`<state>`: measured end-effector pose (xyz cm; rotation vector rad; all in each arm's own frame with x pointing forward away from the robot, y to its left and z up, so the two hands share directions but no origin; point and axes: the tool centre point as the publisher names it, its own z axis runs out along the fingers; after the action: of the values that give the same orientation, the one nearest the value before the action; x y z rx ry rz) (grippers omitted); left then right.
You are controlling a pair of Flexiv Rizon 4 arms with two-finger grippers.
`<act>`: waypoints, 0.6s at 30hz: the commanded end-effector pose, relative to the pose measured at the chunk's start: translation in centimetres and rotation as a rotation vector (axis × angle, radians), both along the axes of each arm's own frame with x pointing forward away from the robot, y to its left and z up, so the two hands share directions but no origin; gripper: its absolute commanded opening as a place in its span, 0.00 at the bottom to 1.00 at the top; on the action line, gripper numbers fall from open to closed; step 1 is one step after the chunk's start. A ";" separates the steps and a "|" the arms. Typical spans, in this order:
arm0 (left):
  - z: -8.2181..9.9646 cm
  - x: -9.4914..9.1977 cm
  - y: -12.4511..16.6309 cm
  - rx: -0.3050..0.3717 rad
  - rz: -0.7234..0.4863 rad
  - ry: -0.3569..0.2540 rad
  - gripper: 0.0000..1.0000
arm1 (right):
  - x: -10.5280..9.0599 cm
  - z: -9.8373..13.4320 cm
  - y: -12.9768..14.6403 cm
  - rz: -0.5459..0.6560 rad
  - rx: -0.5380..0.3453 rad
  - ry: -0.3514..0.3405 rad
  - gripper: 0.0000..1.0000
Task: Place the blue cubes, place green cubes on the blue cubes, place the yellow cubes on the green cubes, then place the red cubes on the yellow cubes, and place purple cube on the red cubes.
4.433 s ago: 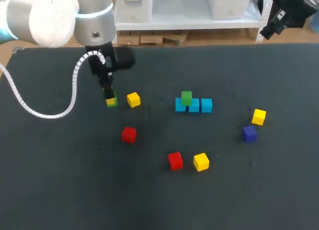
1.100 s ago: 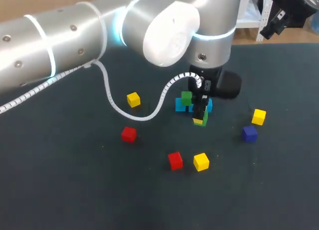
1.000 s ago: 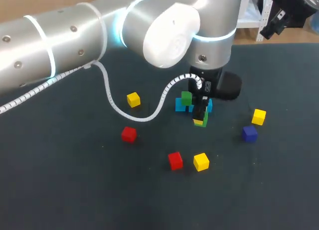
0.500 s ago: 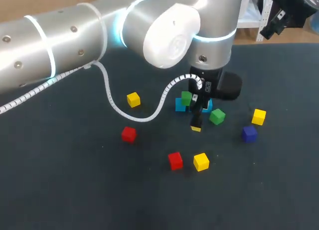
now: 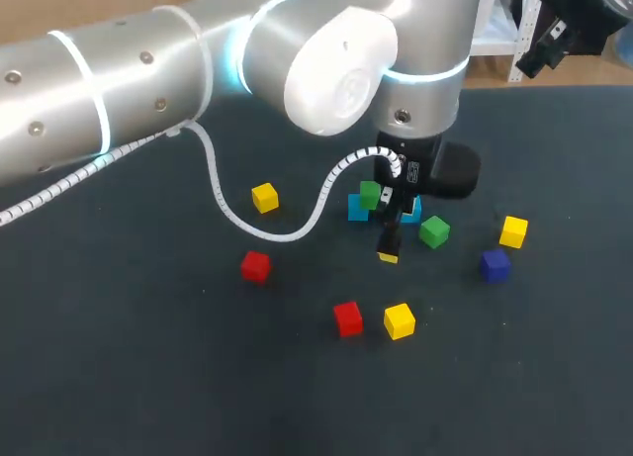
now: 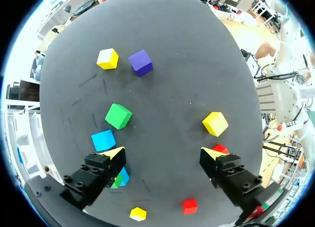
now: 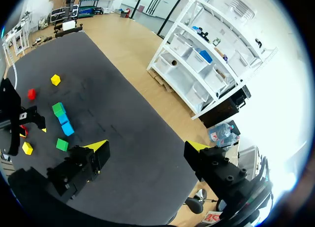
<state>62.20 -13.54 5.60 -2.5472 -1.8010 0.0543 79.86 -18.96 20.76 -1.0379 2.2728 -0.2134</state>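
1. Ahead of the left pincer (image 6: 162,155), spread and empty, a loose green cube (image 6: 118,115) lies on the tabletop (image 6: 162,64) beside the blue cubes (image 6: 103,140).
2. One stacked green cube (image 5: 370,193) tops them; yellow cubes (image 5: 399,320), red cubes (image 5: 347,318) and the purple cube (image 5: 495,265) lie scattered, unstacked.

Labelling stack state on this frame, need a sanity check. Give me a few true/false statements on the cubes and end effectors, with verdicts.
1. The left end effector is open, with nothing between its fingers. True.
2. A loose green cube lies on the table beside the blue cubes, not on them. True.
3. The purple cube sits on a red cube. False: it rests on the table next to a yellow cube.
4. No green cube is stacked on blue. False: a stacked green cube sits on top of the blue cubes.
5. The right end effector is shut on a yellow cube. False: it is open, empty and well away from the cubes.
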 end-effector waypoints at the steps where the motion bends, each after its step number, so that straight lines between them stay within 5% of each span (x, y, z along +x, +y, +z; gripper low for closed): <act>1: 0.0 0.0 0.0 0.000 0.000 -0.001 1.00 | -0.2 -0.1 0.0 -0.004 -0.001 -0.008 1.00; 9: -0.5 0.6 0.5 -0.053 0.027 -0.002 1.00 | -0.2 -0.1 0.0 -0.004 -0.001 -0.008 1.00; 18: 3.1 1.2 6.2 -0.273 0.152 -0.078 1.00 | -0.2 -0.1 0.0 -0.004 -0.001 -0.008 1.00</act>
<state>64.95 -11.81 7.41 -2.5351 -2.0021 0.1487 79.86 -18.96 20.76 -1.0379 2.2728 -0.2134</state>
